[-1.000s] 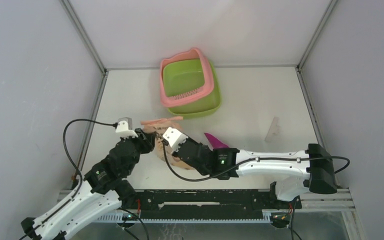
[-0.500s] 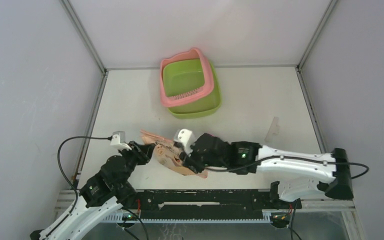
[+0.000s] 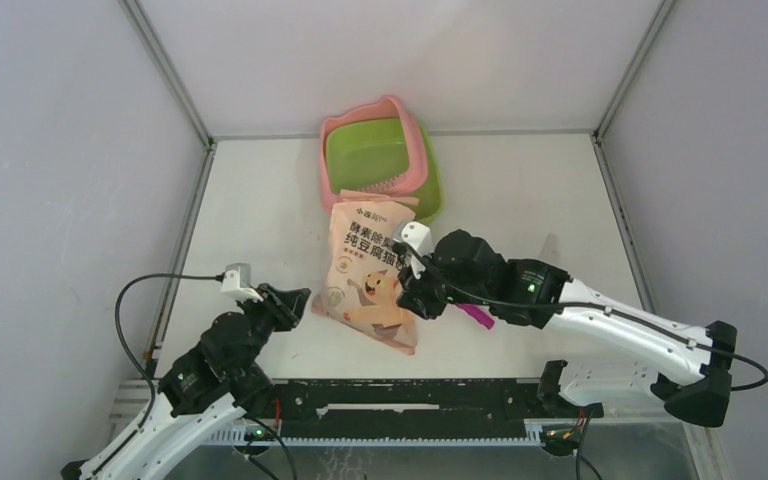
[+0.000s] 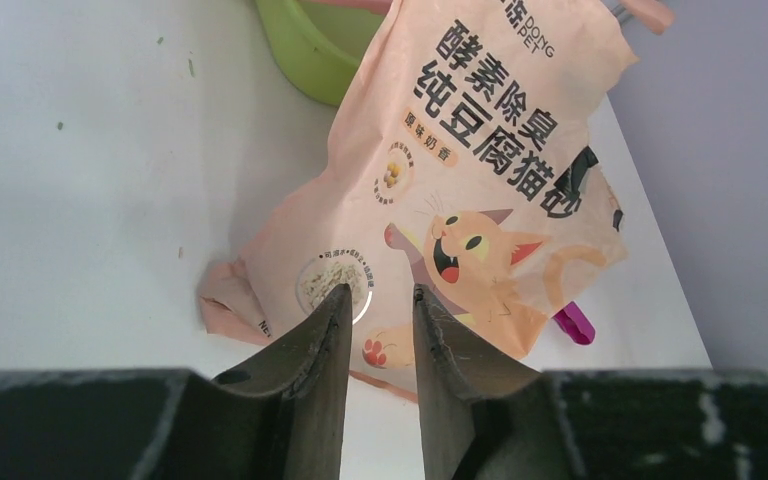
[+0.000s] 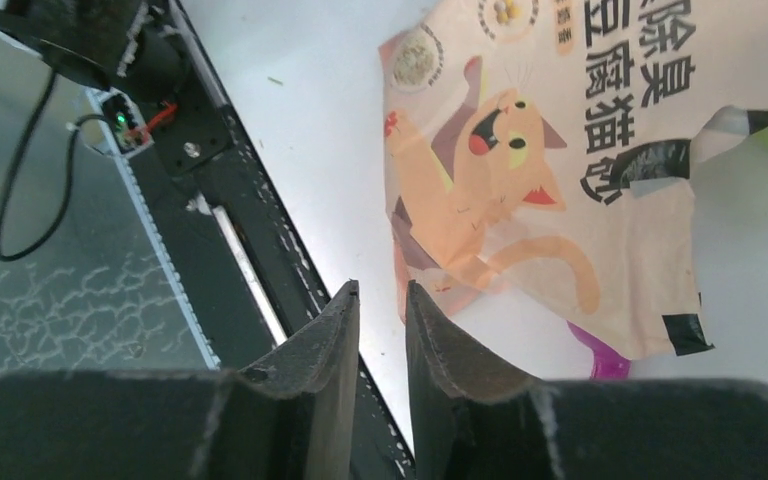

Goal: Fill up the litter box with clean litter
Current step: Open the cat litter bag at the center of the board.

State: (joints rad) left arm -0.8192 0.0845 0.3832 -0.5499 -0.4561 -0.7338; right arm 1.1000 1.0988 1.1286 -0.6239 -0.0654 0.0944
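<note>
White tabletop (image 3: 260, 200) enclosed by grey walls fills the top view. The litter box (image 3: 370, 150) is set at upper centre, its green basin bare. Only a few dark specks of litter (image 4: 60, 126) are seen, on the table at the upper left of the left wrist view. The peach bag (image 3: 370, 270) is laid flat at centre, and its top edge is overlapped with the box's near rim.

The left gripper (image 4: 380, 295) is held just beside the bag's lower-left corner. Its jaws are narrowly parted and nothing is caught between them. The right gripper (image 5: 380, 287) is placed at the bag's right edge, likewise narrow and empty.

Spillage is judged the main risk. If the bag is raised by one corner only, it may fold or slip, and granules could be dropped short of the basin. Whether its mouth is open cannot be told.

The magenta scoop (image 3: 477, 316) is partly covered by the right arm and could be dragged. A pale scrap (image 3: 545, 258) is left well apart at right.
</note>
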